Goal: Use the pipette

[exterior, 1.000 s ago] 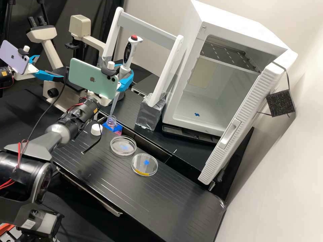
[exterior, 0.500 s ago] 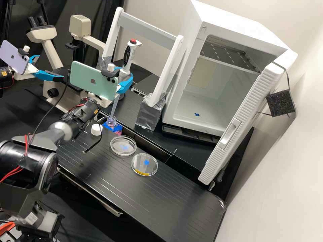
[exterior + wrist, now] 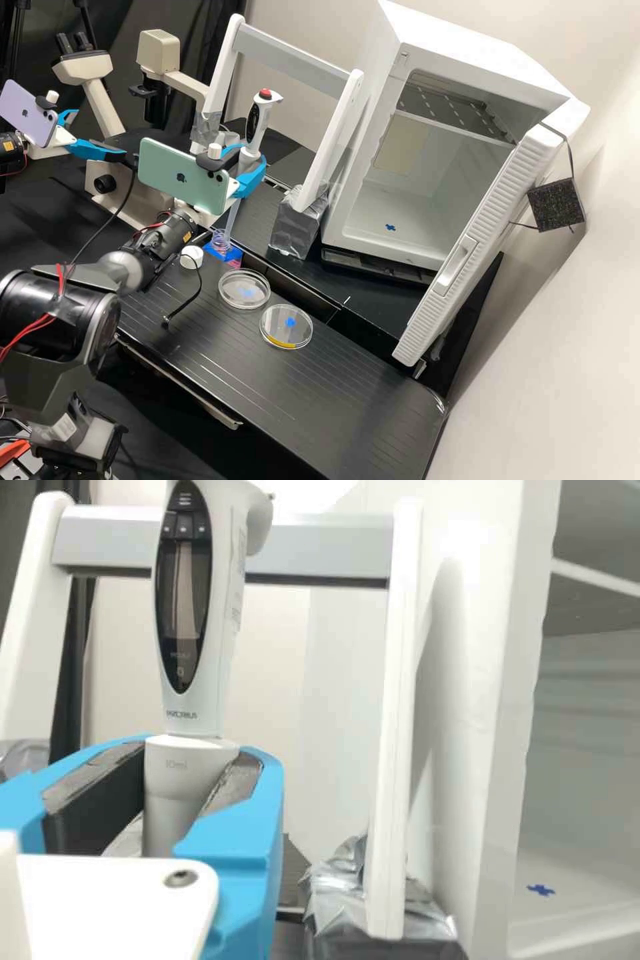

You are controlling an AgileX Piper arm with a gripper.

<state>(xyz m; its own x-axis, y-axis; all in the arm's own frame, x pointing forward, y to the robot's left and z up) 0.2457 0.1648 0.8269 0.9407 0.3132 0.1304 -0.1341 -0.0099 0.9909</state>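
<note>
In the high view my gripper (image 3: 249, 168) is shut on the white pipette (image 3: 260, 120), which stands nearly upright with its red button on top. Its clear tip (image 3: 233, 217) points down at the small open bottle (image 3: 221, 241) on blue tape; whether the tip's lower end is inside the mouth or behind the rim, I cannot tell. From the wrist, the blue fingers of the gripper (image 3: 195, 770) clasp the grey collar of the pipette (image 3: 228, 600). A white cap (image 3: 191, 257) lies beside the bottle, and two clear petri dishes (image 3: 244, 289) rest on the dark bench (image 3: 313, 393).
Behind the bottle, a white pipette stand (image 3: 333, 140) rises from a foil-wrapped foot (image 3: 298, 223). To the right is a white incubator (image 3: 427, 213) with its door open. Microscopes (image 3: 100, 100) and a second arm's gripper (image 3: 97, 150) are at the left. A black cable dangles by the cap.
The gripper has come down with the pipette, and the tip's visible part now lies slightly farther right against the bottle. The dangling cable has swung lower. Dishes, bottle and cap have stayed put.
</note>
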